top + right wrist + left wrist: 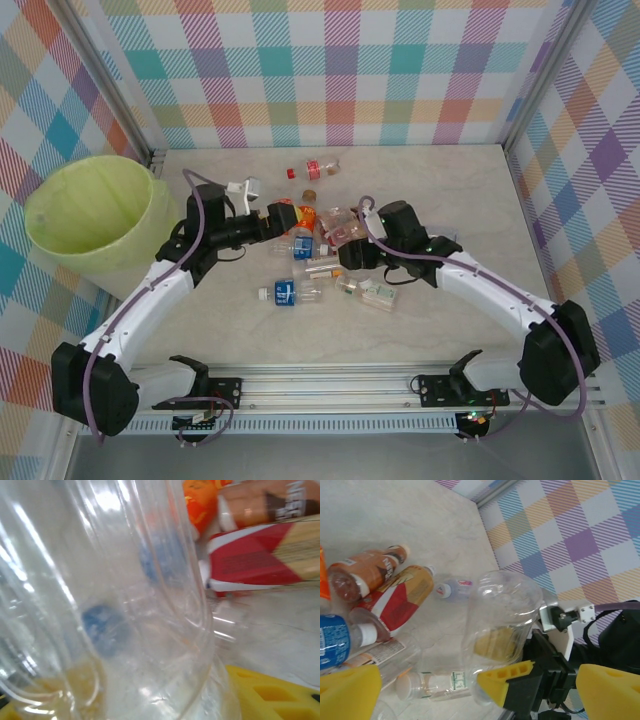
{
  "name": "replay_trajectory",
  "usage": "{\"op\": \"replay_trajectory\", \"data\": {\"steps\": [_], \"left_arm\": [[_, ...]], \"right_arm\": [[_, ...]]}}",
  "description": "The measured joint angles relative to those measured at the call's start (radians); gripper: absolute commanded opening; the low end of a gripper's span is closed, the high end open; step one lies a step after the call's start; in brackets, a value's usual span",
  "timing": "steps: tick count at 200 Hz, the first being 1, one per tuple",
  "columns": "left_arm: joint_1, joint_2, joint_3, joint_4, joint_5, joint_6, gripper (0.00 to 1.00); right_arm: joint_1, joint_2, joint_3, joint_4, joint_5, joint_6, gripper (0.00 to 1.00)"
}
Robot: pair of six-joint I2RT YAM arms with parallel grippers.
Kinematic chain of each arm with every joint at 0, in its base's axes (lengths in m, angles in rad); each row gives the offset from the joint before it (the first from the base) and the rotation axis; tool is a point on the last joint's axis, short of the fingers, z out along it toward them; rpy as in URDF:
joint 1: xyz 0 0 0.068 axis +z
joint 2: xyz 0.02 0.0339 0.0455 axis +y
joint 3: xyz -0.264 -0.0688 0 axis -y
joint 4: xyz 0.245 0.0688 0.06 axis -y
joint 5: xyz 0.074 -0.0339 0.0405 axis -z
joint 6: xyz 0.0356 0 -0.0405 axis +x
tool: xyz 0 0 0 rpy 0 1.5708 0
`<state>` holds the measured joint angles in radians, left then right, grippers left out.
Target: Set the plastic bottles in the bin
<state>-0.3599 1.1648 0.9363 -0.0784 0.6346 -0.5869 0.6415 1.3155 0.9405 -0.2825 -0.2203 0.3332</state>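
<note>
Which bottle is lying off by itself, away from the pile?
The red-labelled bottle, lying alone toward the back wall. Most of the other bottles are bunched together nearer the arms.

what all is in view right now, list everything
plastic bottles: roughly ten, clear with orange, red, blue, green or white labels, heaped mid-table
red-labelled bottle: one, clear, lying apart toward the back
bin: one, lime-green liner, far left beside the table
table: one, pale marbled, under the heap
backdrop: pastel checks, on three sides
left gripper: one, yellow fingers, open, at the heap's left side
right gripper: one, yellow fingers, around a clear bottle, at the heap's right side
</note>
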Motion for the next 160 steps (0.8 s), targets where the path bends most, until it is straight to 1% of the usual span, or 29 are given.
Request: {"op": "replay_trajectory", "data": {"steps": [21,50,75,117,142,160], "left_arm": [[-0.032,0.000,-0.001,0.030,-0.035,0.000,0.97],[-0.039,0.000,-0.027,0.066,-0.087,-0.005,0.97],[-0.039,0.006,-0.037,0.088,-0.081,-0.005,0.97],[-0.043,0.025,-0.037,0.137,-0.015,0.003,0.93],[-0.053,0.035,-0.045,0.143,0.006,0.007,0.88],[-0.057,0.040,-0.058,0.163,0.015,0.004,0.79]], "right_arm": [[0.024,0.035,0.013,0.047,-0.073,0.008,0.46],[0.041,0.074,0.038,0.089,-0.153,0.025,0.45],[0.057,0.102,0.086,0.115,-0.204,0.031,0.46],[0.084,0.136,0.146,0.133,-0.252,0.048,0.46],[0.100,0.147,0.154,0.143,-0.277,0.049,0.46],[0.104,0.159,0.154,0.155,-0.298,0.053,0.47]]}}
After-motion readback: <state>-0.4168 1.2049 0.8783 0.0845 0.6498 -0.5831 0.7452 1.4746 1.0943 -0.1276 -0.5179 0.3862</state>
